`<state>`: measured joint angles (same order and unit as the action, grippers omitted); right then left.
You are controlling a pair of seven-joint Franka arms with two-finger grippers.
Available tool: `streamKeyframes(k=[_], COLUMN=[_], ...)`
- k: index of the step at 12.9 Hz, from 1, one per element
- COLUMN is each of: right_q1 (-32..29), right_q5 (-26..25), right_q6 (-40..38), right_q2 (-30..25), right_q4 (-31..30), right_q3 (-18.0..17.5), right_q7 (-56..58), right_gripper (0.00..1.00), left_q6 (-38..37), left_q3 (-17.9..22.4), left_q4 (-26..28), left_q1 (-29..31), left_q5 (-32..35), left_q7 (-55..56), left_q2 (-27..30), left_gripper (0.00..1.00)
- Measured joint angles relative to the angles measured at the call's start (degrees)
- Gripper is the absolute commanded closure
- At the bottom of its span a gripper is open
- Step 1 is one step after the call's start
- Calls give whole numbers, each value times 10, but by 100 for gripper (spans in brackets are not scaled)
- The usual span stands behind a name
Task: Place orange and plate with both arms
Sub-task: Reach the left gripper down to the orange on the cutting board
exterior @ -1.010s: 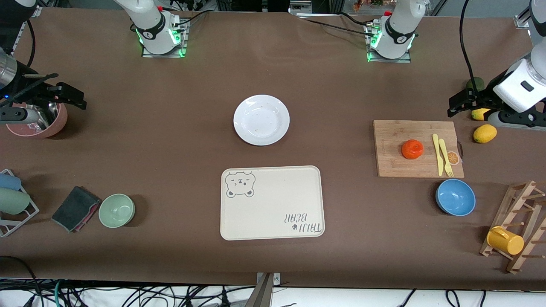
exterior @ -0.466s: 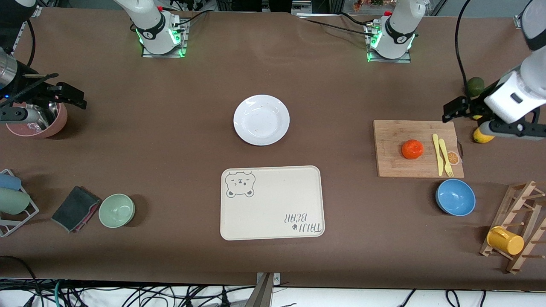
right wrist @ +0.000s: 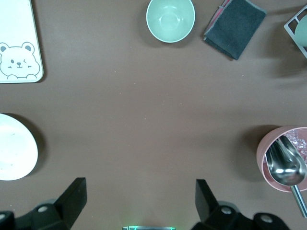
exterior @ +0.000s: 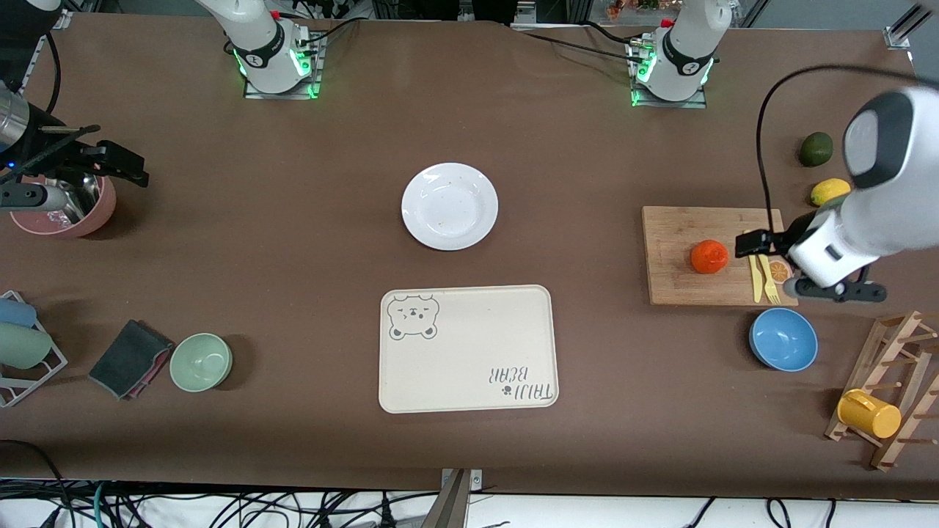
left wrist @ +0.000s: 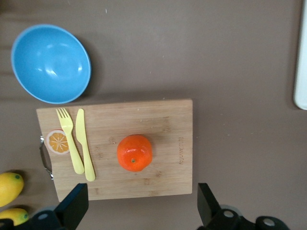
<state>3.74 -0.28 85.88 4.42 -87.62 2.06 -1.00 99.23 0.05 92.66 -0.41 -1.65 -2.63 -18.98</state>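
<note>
The orange lies on a wooden cutting board toward the left arm's end of the table. The white plate sits mid-table, farther from the front camera than the cream bear tray. My left gripper is open and empty, up over the board's knife-and-fork end, beside the orange. In the left wrist view the orange lies on the board ahead of the open left gripper. My right gripper waits open over the pink bowl; its wrist view shows the gripper and the plate's edge.
A yellow knife and fork lie on the board. A blue bowl, a lemon, a dark green fruit and a mug rack are near it. A pink bowl, a green bowl and a cloth are at the right arm's end.
My left gripper has swung from over the lemons to over the cutting board, beside the orange. The right arm, orange and plate have not moved.
</note>
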Motion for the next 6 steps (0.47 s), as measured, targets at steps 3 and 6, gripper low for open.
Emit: streamKeyframes(k=[3,6], right_q1=[0,0], right_q5=[0,0], right_q6=[-1,-1], right_q2=[0,0], right_q4=[0,0], right_q3=[0,0], right_q7=[0,0], right_gripper=[0,0], left_q6=[38,139], left_q3=[0,0], left_q4=[18,104], left_q1=[9,9], left_q5=[8,10], left_q7=[-3,-3], left_q2=[-52,-41], left_gripper=[0,0])
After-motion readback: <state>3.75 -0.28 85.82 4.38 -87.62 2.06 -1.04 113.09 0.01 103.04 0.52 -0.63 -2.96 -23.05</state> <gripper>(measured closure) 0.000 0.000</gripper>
